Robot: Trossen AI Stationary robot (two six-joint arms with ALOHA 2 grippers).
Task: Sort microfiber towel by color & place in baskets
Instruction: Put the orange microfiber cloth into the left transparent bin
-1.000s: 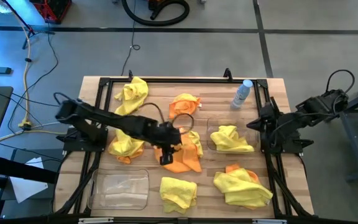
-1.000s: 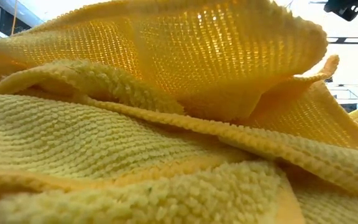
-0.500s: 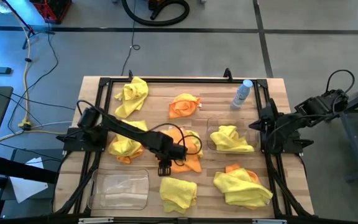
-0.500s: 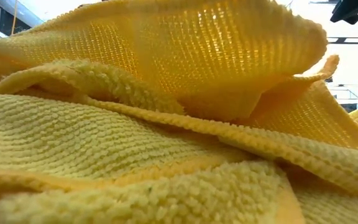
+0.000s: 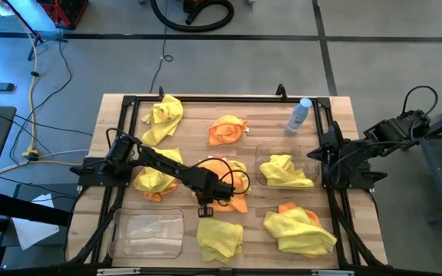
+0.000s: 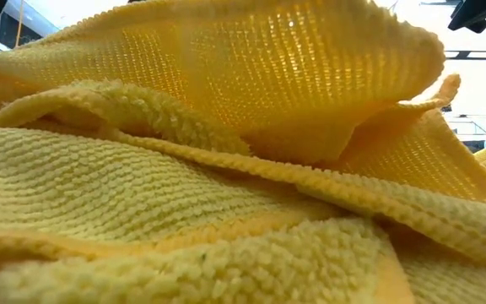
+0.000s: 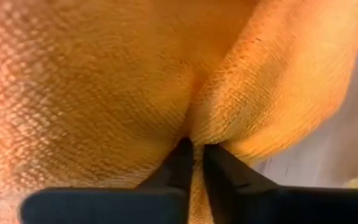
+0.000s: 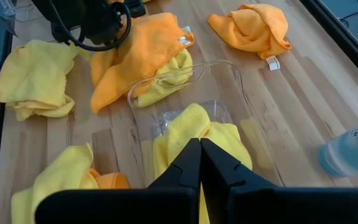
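While left claw [image 7: 194, 152] pinches orange towel [image 7: 104, 81] edge, right claw [image 8: 201, 163] idles.

A yellow towel [image 6: 226, 186] fills the low view, hiding the counter behind it; in the left wrist view orange cloth [image 7: 104, 81] blocks nearly everything; the bottle [image 8: 353, 152] is cut by the right wrist view's edge.

Table [image 5: 121, 103], seen from above. Bottle [image 5: 298, 115] at far right. One bin [image 5: 148, 233] at near left; second bin [image 5: 261, 153] right of centre, with a towel in it [image 5: 285, 171]. Towels: one far left [image 5: 162, 117], one far centre [image 5: 227, 129], one at left [image 5: 156, 180], one at centre [image 5: 229, 184], one near centre [image 5: 219, 237], a heap near right [image 5: 298, 228]. Left gripper [image 5: 206, 211] sits at the centre towel's near edge. Right arm [image 5: 351, 157] over the table's right edge.
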